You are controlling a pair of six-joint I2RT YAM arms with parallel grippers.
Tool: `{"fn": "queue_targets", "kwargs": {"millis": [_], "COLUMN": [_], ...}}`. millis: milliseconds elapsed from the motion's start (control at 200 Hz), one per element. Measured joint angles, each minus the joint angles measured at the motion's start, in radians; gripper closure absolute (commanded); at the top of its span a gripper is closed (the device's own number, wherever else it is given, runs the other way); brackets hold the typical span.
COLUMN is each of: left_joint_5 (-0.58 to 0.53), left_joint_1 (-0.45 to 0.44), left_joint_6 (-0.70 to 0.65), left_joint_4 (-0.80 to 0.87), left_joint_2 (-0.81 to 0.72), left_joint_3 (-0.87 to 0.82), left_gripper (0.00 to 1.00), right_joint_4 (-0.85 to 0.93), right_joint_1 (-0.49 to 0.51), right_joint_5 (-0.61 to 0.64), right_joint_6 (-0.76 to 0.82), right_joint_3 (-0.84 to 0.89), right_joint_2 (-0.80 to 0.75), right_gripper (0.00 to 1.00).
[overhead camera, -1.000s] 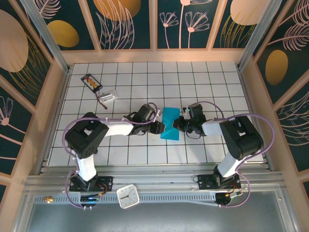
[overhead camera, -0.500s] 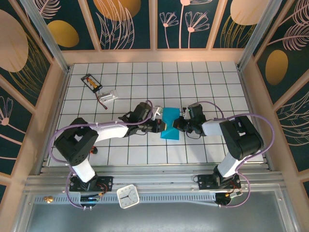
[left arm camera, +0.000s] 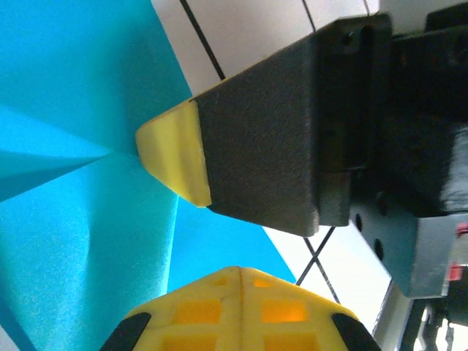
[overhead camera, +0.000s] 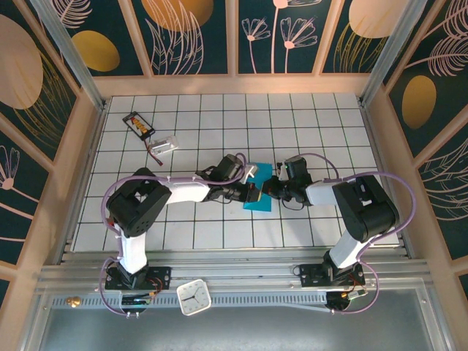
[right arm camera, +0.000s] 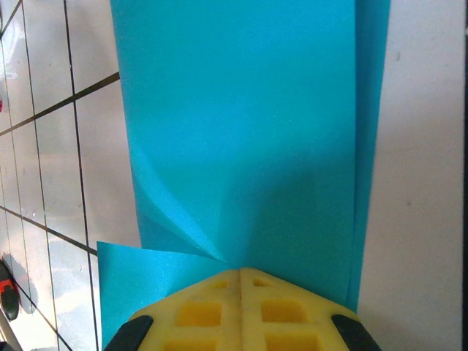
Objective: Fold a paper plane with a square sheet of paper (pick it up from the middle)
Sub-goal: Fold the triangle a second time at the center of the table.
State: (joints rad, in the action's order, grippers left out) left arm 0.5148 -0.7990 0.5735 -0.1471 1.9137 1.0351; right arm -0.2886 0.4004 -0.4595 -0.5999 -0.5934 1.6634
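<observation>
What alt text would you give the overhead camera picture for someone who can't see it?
Two black robot arms reach inward over a white tiled table, their left end effector and right end effector shut and meeting at a partly folded teal paper in the middle. A small black card lies far left.

Left arm (overhead camera: 186,194) and right arm (overhead camera: 322,192) inward, jaws closed

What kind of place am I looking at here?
Probably a robot test booth: white gridded tabletop, leaf-patterned panel walls around it, left arm and right arm bolted to a metal rail.
</observation>
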Motion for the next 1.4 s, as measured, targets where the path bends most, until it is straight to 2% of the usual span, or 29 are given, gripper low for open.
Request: {"fn": "queue_targets", "kwargs": {"millis": [610,1061,1401], "left_joint_5": [-0.056,-0.079,-0.077], "left_joint_1": [-0.001,-0.005,-0.005], "left_joint_6": [-0.085,-0.129,-0.148], "left_joint_4": [0.098,0.101,0.06], "left_joint_2": [0.039,0.042,-0.007], "left_joint_3": [0.014,0.011,-0.072], "left_gripper": [1.0,1.0,1.0], "right_joint_4": [0.0,0.002,0.016], "right_joint_1": [-0.002,-0.002,-0.005], "right_joint_5": [-0.004,-0.004,-0.006], "right_joint_6": [0.016,0.019,0.022], "right_joint_3": [0.0,0.0,-0.008], "right_joint_2": [0.0,0.0,0.004], "right_gripper": [1.0,1.0,1.0]}}
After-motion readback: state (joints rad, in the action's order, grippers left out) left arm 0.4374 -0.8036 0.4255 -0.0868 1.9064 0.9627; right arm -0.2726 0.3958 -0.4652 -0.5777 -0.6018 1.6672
